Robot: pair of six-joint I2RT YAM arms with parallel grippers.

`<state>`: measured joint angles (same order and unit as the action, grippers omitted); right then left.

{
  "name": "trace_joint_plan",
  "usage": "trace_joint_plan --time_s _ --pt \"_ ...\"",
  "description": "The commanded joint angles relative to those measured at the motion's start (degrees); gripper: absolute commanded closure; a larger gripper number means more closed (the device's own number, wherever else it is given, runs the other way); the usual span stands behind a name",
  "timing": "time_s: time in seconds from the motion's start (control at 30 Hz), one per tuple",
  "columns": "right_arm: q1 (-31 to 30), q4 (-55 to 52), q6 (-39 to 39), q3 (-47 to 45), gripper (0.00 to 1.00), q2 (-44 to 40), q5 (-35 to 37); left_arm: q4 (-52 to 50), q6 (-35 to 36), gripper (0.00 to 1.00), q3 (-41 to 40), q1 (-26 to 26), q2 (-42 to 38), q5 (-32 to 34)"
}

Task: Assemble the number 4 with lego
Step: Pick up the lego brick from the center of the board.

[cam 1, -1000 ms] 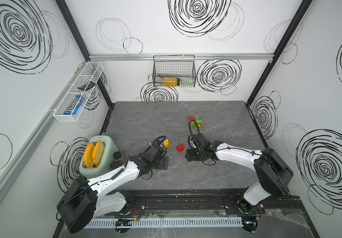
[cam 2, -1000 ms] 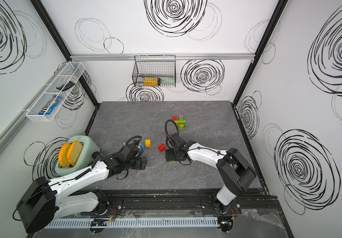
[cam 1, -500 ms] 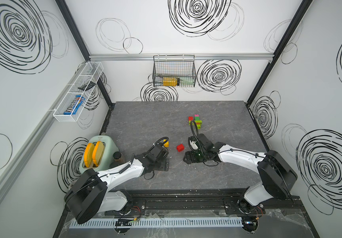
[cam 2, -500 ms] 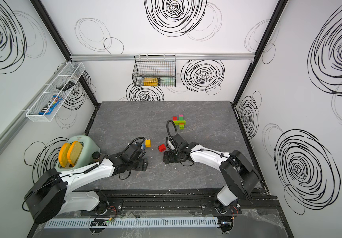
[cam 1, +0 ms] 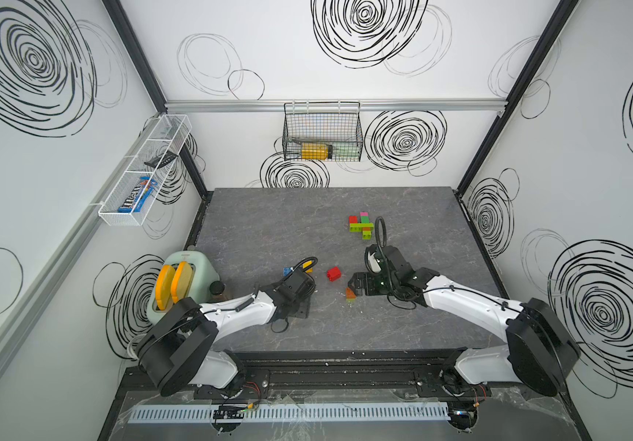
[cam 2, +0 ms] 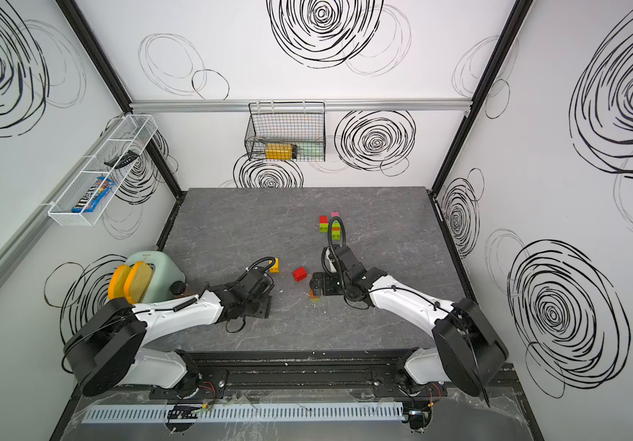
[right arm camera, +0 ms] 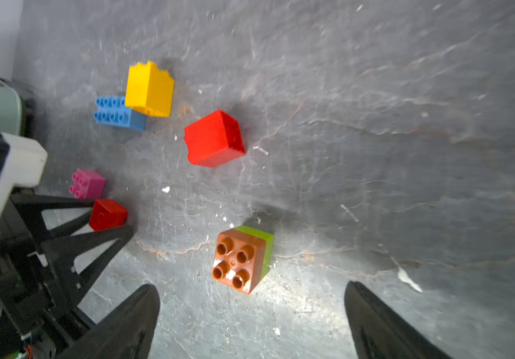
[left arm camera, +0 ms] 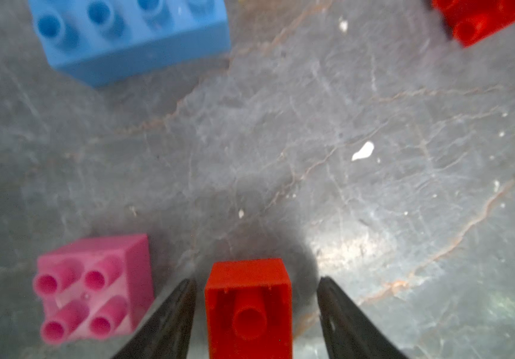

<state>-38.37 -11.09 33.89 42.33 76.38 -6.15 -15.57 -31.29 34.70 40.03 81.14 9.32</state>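
Note:
The lego lies loose on the grey table. My left gripper [left arm camera: 256, 279] stands open astride a small red brick [left arm camera: 248, 307], a gap showing on each side; both top views hide that brick under the left gripper [cam 1: 301, 307]. Beside it sits a pink brick [left arm camera: 94, 289], and farther off a blue brick [left arm camera: 132, 40]. My right gripper [right arm camera: 251, 284] is wide open and holds nothing. An orange brick stacked on lime [right arm camera: 240, 261] rests on the table just ahead of its fingertips. A joined cluster of red, pink, lime and orange bricks [cam 1: 360, 227] sits farther back.
A larger red brick [cam 1: 333, 273] and a yellow brick [cam 1: 308, 266] lie between the two arms. A mint toaster [cam 1: 192, 267] and a dark jar [cam 1: 217, 287] stand at the table's left edge. A wire basket [cam 1: 322, 131] and a white wire shelf [cam 1: 143, 172] hang on the walls.
My left jaws have narrowed around the small red brick. My right jaws have spread wider, and the orange-on-lime brick now shows on the table by their tips.

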Motion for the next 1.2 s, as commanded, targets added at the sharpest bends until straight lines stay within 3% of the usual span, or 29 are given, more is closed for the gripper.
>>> trace_joint_plan --time_s 0.0,0.23,0.37,0.57,0.7,0.83,1.17 --pt "1.15 3.94 4.27 -2.86 0.02 -4.17 5.44 1.46 -0.18 0.43 1.35 0.44 1.55 0.99" --pt "3.42 4.82 3.39 -6.22 0.03 -8.08 7.56 1.96 -0.18 0.54 1.12 0.79 2.75 0.79" --pt "7.56 3.17 1.49 -6.21 0.03 -7.18 1.11 1.67 0.08 0.62 1.03 0.79 2.31 0.79" --pt "9.41 7.22 0.48 -6.29 0.03 -6.49 -6.96 2.94 3.36 0.86 1.97 1.42 -0.01 -1.61" --pt "9.43 11.65 -0.69 -4.84 0.02 -4.34 -18.43 6.17 10.38 0.91 5.07 6.42 -3.09 1.59" --pt "9.36 7.91 -2.33 -0.29 0.03 -0.93 -25.29 15.36 20.95 0.95 5.6 14.03 -6.84 7.11" --pt "8.51 6.21 -8.36 0.74 0.08 -1.92 -38.95 52.16 37.82 0.99 -8.68 16.52 -15.19 -6.86"
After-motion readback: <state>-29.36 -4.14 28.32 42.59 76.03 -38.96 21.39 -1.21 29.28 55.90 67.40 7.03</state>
